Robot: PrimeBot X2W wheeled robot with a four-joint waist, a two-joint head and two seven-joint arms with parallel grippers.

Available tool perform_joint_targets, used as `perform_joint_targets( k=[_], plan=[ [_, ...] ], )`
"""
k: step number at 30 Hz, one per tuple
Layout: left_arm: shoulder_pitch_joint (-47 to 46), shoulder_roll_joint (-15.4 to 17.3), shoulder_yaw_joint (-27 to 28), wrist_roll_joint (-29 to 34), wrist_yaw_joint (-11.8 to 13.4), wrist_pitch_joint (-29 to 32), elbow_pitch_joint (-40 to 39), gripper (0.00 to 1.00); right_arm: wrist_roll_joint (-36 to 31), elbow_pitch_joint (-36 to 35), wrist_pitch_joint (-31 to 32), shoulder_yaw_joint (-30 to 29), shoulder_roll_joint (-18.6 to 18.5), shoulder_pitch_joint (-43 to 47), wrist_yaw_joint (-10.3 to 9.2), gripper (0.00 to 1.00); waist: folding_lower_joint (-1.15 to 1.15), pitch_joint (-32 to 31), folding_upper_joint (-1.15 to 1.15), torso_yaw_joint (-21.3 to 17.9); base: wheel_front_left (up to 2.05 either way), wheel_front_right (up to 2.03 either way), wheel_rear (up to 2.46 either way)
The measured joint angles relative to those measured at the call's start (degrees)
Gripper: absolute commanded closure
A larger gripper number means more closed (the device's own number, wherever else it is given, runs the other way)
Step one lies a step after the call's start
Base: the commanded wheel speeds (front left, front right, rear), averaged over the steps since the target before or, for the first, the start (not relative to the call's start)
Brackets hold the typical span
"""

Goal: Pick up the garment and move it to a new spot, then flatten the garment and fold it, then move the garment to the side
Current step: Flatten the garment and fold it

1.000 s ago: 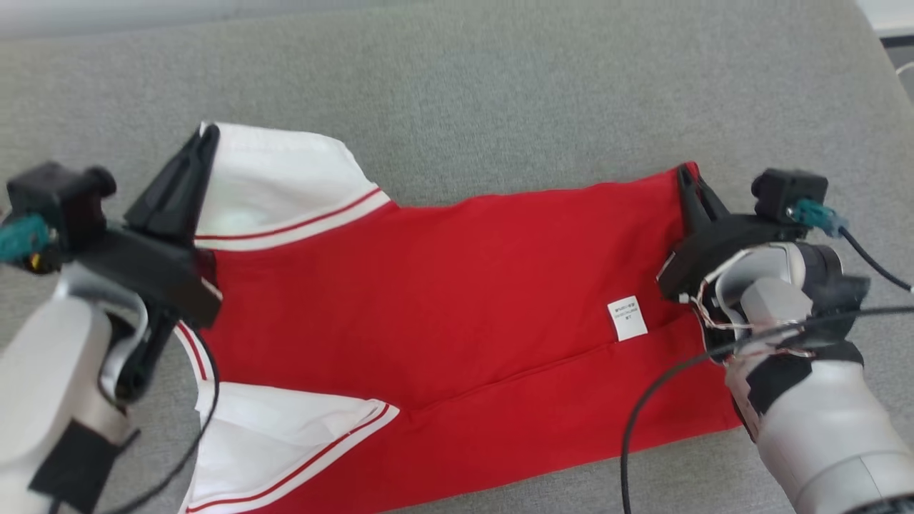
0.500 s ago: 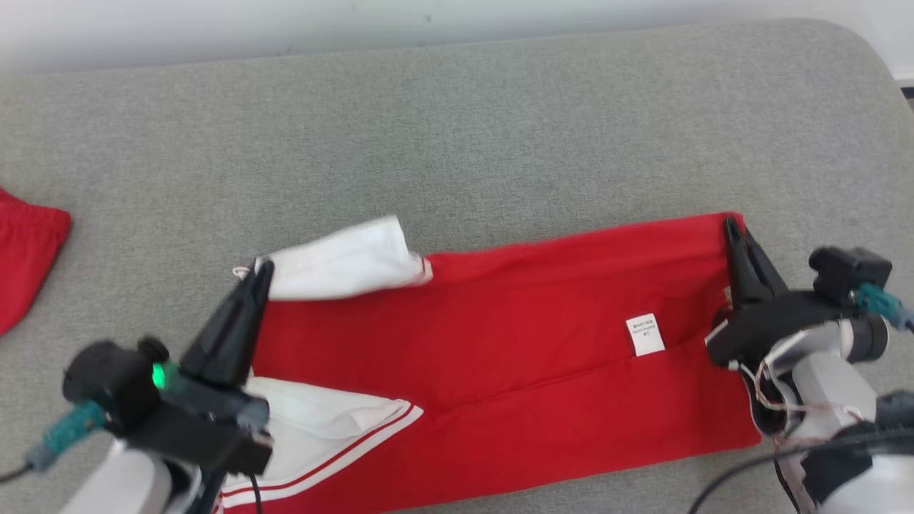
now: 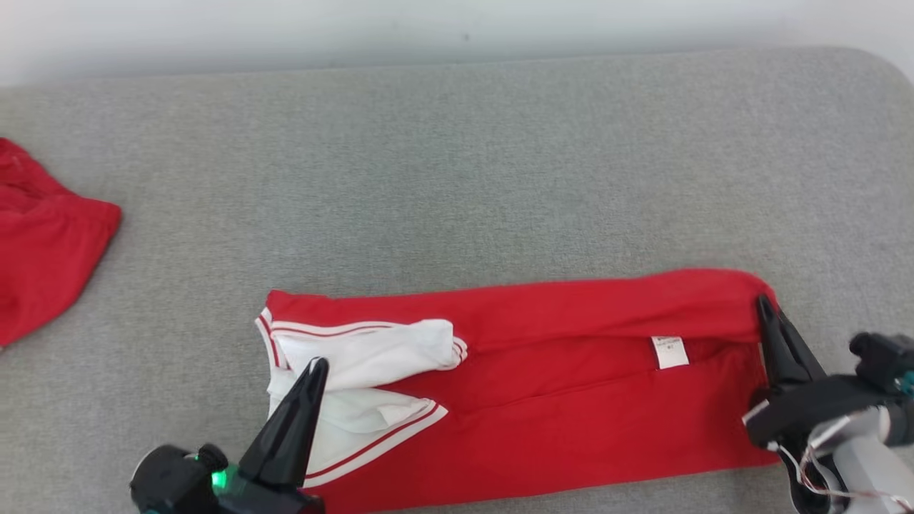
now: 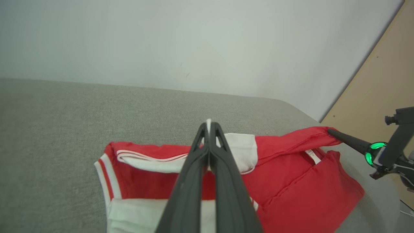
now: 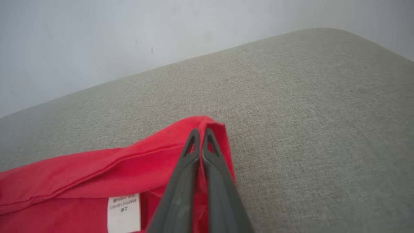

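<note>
Garment: the red top (image 3: 571,400) with white sleeves lies along the near side of the grey cushion (image 3: 457,178). Its far long edge is raised and rolled toward the near one, so the fold looks half made.
Left gripper (image 3: 319,363): jaws are together, pinched on a thin edge of white sleeve (image 3: 371,350). In the left wrist view a sliver of white shows between the tips.
Right gripper (image 3: 762,300): jaws are together, clamped on the red hem corner at the other end, just past the tag (image 3: 669,352).
Weight: probably light, as a tip pinch at each end carries the edge.
Stiffness: limp. The cloth sags between the two grips and the loose sleeves flop and bunch.
Slip: likely low. Knit on woven cushion tends to drag and wrinkle, not slide.
Fragility: none to speak of, though a hard tug may stretch the hem.
Where to hold: at corners and seamed edges, taking both layers. The striped sleeve trim and the hem give the firmest bite.
Nearby: another red cloth (image 3: 43,243) lies far left, well apart.
</note>
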Motion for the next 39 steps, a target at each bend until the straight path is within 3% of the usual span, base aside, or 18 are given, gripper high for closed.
perform_joint_targets(
  k=[11, 12, 13, 14, 15, 28, 39],
  plan=[
    [6.5, -5.8, 5.9, 4.3, -4.4, 0.0, 4.7, 1.00, 1.5, -2.6, 1.5, -1.5, -1.2, 6.1, 0.00, 1.00, 0.00, -2.2, 0.00, 1.4, 0.00, 0.00, 0.00],
    [6.8, -6.1, 6.1, 4.5, -4.8, 0.0, 5.8, 1.00, 1.5, -2.6, 1.6, -1.5, -1.2, 6.4, 0.00, 0.94, 0.00, -2.3, 0.00, 1.4, 0.00, 0.00, 0.00],
    [7.2, -6.6, 6.8, 4.6, -5.1, 0.0, 6.6, 0.57, 1.5, -2.5, 1.8, -1.6, -1.1, 6.7, 0.00, 0.53, 0.00, -2.5, 0.00, 1.4, 0.00, 0.00, 0.00],
    [7.4, -7.2, 7.3, 4.8, -5.0, 0.0, 7.6, 0.13, 1.3, -2.3, 2.0, -1.8, -1.1, 6.7, 0.00, 0.00, 0.00, -2.6, 0.00, 1.5, 0.00, 0.00, 0.00],
    [7.4, -7.5, 7.5, 5.7, -5.1, 0.0, 8.1, 0.00, 1.0, -2.3, 2.0, -1.9, -1.0, 6.7, 0.00, 0.00, 0.01, -2.8, 0.00, 1.5, 0.00, 0.00, 0.00],
    [10.0, -13.0, 15.8, 10.2, -6.2, 0.0, 7.5, 0.00, -2.0, -5.2, 1.7, -7.3, -0.2, 9.5, 0.00, 0.00, 0.01, -5.1, 0.01, 2.8, 0.00, 0.00, 0.00],
    [10.7, -15.3, 20.0, 16.9, -4.6, 0.0, 4.4, 0.00, -7.9, 3.5, 8.5, -11.6, 3.1, 6.4, 0.00, 0.00, 0.01, -6.1, 0.01, 4.5, 0.00, 0.00, 0.00]
  ],
)
